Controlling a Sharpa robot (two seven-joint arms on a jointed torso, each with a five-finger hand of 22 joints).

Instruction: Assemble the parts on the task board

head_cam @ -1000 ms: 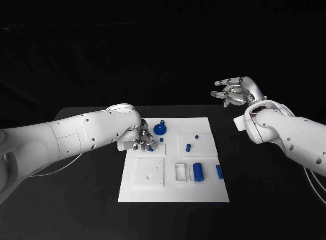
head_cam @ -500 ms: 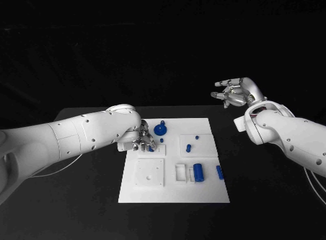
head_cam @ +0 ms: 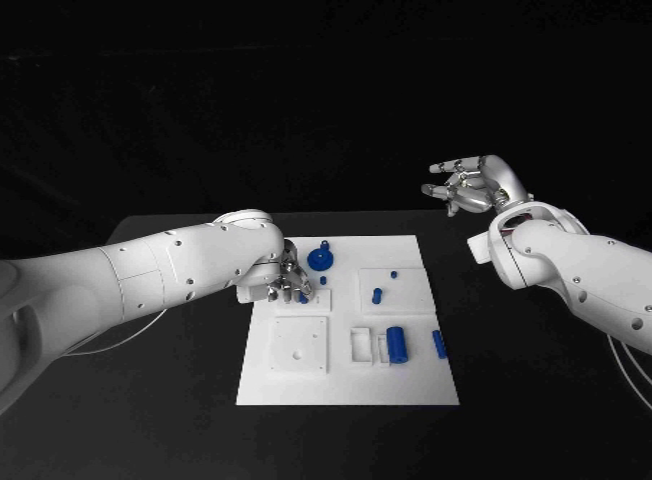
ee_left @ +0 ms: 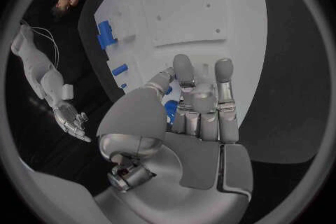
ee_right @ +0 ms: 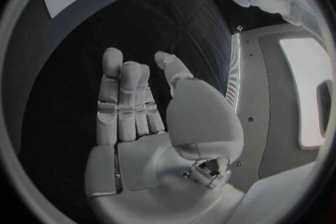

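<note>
Fingers (head_cam: 286, 287) of left hand (head_cam: 280, 280) curl onto a small blue part (ee_left: 170, 110) at the task board's (head_cam: 348, 390) far left; right hand (head_cam: 473, 184) raised off-board, spread, holding nothing.

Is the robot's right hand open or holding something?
Open. The silver right hand is raised beyond the black table, fingers stretched out, with nothing in its palm.

Left hand (head_cam: 283, 278) curled low; right hand (head_cam: 470, 185) raised, empty.

Black table (head_cam: 153, 400) fills frame from 3 to 9 o'clock; dark backdrop (head_cam: 269, 100) at 12, no detail visible.
</note>
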